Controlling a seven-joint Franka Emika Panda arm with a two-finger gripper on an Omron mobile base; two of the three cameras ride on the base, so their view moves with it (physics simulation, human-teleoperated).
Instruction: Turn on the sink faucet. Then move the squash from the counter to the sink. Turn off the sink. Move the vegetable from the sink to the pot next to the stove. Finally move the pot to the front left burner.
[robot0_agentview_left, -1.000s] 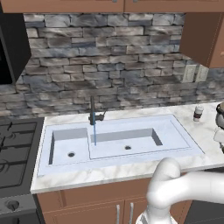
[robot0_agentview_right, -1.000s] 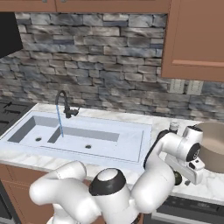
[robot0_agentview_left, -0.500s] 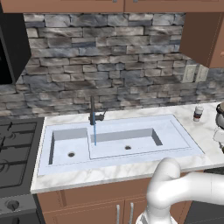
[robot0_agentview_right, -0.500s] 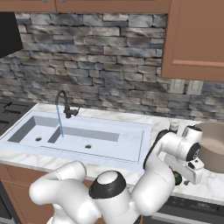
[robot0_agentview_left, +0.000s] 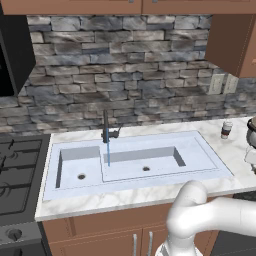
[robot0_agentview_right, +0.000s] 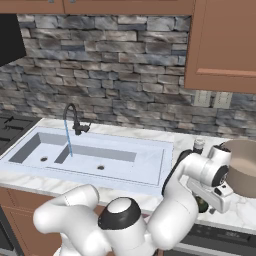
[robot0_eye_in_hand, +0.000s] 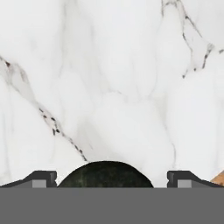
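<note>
Water runs in a thin blue stream from the dark sink faucet (robot0_agentview_left: 106, 128) (robot0_agentview_right: 75, 120) into the pale sink (robot0_agentview_left: 200, 150) (robot0_agentview_right: 150, 165). The dark green squash (robot0_eye_in_hand: 106, 174) (robot0_agentview_right: 202, 204) rests on the white marble counter (robot0_eye_in_hand: 109, 65) right of the sink. My gripper (robot0_eye_in_hand: 113, 179) points straight down over it, open. Its two dark fingertips (robot0_eye_in_hand: 43, 178) stand either side of the squash and do not touch it. The brownish-grey pot (robot0_agentview_right: 244, 167) (robot0_agentview_left: 251, 127) stands just right of the hand. The black stove (robot0_agentview_left: 15, 175) is at the far left.
A small jar (robot0_agentview_left: 226, 130) (robot0_agentview_right: 198, 145) with a dark band stands on the counter behind the squash. A stone backsplash runs behind the sink, and a wooden wall cabinet (robot0_agentview_right: 222, 45) hangs above the pot. Brown cabinet doors sit below the counter's front edge.
</note>
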